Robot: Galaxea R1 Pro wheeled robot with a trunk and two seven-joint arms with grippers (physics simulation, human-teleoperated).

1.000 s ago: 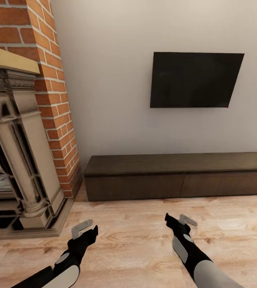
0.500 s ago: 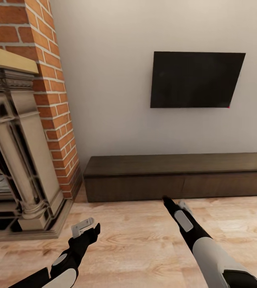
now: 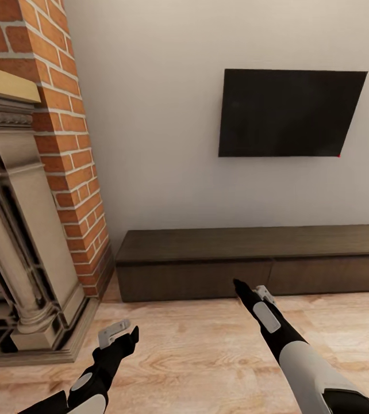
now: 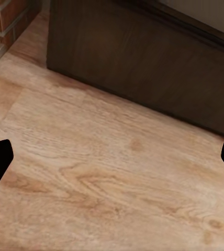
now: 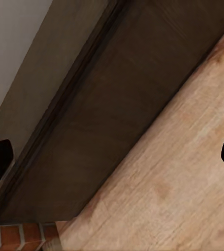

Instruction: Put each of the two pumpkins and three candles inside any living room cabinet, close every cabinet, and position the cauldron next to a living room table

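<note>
Progress: nothing stowed that you can see | cabinet (image 3: 253, 261) drawers shut, just ahead of your right gripper (image 3: 243, 287) | both grippers wide, empty; left gripper (image 3: 121, 333) hangs farther back.

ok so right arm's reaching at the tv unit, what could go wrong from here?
1. The cabinet fronts are flat, with no handle visible, so the right gripper may slip off instead of pulling a drawer.
2. The unit sits low on the wood floor; the reaching arm could scrape the boards.
3. The left gripper hangs near the fireplace base and could clip it if the base turns.
</note>
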